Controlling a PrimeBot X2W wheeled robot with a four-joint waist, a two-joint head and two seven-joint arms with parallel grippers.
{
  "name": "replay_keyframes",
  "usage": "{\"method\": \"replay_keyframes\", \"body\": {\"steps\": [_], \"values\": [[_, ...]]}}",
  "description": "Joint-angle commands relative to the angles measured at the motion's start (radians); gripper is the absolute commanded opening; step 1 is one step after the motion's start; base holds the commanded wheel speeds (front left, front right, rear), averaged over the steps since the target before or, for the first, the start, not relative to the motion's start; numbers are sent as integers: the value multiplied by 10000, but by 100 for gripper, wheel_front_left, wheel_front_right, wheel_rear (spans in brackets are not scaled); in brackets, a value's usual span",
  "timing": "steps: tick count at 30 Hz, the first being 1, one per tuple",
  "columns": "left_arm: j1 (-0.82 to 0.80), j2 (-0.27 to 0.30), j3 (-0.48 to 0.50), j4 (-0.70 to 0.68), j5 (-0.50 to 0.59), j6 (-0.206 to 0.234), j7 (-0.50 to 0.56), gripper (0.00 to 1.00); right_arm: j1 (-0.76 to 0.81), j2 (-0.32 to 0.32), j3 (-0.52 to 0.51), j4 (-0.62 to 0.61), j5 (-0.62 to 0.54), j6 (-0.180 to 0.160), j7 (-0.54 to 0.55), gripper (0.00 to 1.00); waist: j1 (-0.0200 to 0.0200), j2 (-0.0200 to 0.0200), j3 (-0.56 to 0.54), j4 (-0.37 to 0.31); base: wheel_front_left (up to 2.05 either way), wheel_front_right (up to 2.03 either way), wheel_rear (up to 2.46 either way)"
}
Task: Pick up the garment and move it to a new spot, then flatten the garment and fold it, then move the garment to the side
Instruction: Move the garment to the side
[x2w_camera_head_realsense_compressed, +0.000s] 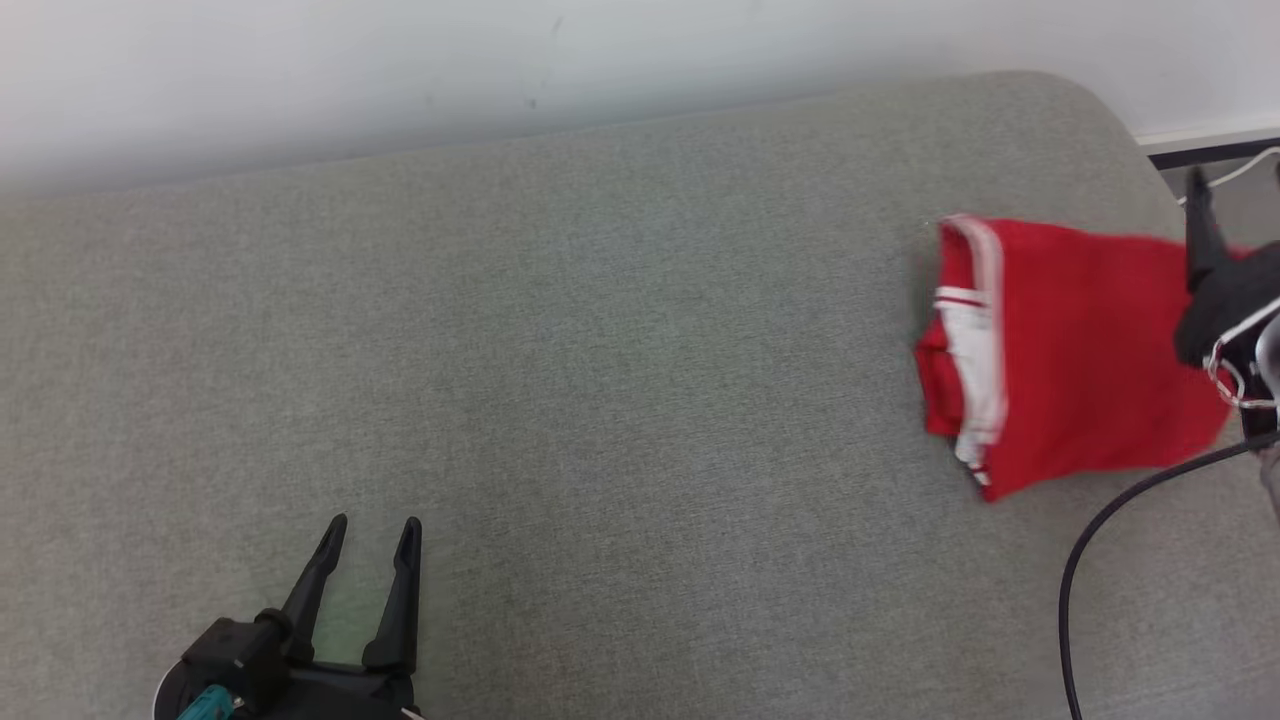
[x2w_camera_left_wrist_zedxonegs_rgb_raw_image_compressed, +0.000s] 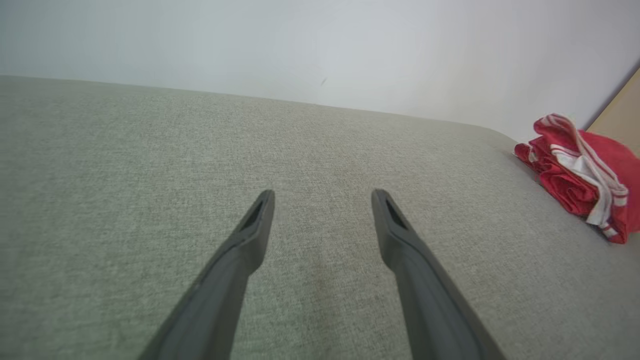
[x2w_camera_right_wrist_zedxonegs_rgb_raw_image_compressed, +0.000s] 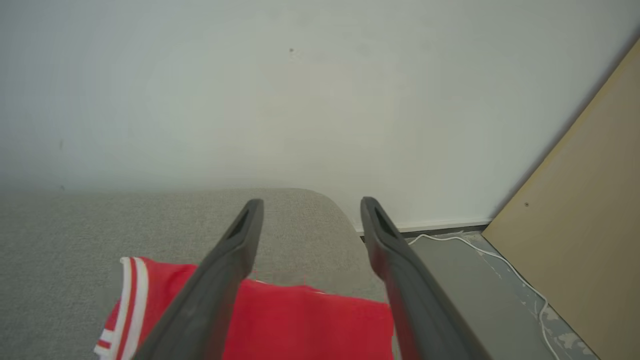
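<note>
- Nearest, left gripper (x2w_camera_head_realsense_compressed: 378, 525): fingers spread wide, empty, over bare grey cushion (x2w_camera_head_realsense_compressed: 620, 330).
- Farther off, right gripper (x2w_camera_right_wrist_zedxonegs_rgb_raw_image_compressed: 307, 202): fingers spread too, pinching nothing, over the red garment (x2w_camera_head_realsense_compressed: 1090, 350).
- The red garment lies well to the left gripper's right, by the grey cushion's end.

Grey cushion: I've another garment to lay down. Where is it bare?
Bare: the wide stretch of grey cushion between left gripper and red garment. Crowded: the right end, with garment, right gripper and black cable.

Head cam looked down on the cushion (x2w_camera_head_realsense_compressed: 600, 400) from above. Both wrist cams sat low, facing the wall (x2w_camera_left_wrist_zedxonegs_rgb_raw_image_compressed: 300, 40); all three caught the garment (x2w_camera_head_realsense_compressed: 1090, 350), right wrist probably closest.
</note>
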Motion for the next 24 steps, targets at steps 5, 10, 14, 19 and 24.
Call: {"method": "replay_keyframes", "body": {"steps": [5, 10, 14, 19, 24], "values": [[-38, 31, 156, -16, 149, -3, -9, 100, 705, 855, -1837, -1669, -1611, -7, -58, 100, -1, -1, 77, 221, 0, 0, 0], [143, 19, 401, -45, 213, -3, -9, 100, 1765, 1833, -2547, -3685, -2239, -7, -64, 100, -1, -1, -175, 359, 0, 0, 0], [319, 9, 637, -141, 395, 88, -9, 100, 2793, 2308, -2116, -4903, -2126, -7, -65, 100, -1, -1, -459, 498, 0, 0, 0], [550, 1, 727, -201, 596, 267, -9, 100, 4030, 2632, -1690, -5778, -1646, -7, -66, 100, -1, -1, -901, 772, 0, 0, 0], [808, -1, 713, -245, 562, 553, -8, 100, 4970, 2863, -1533, -6169, -1328, -7, -66, 100, -1, -1, -1272, 987, 0, 0, 0]]}}
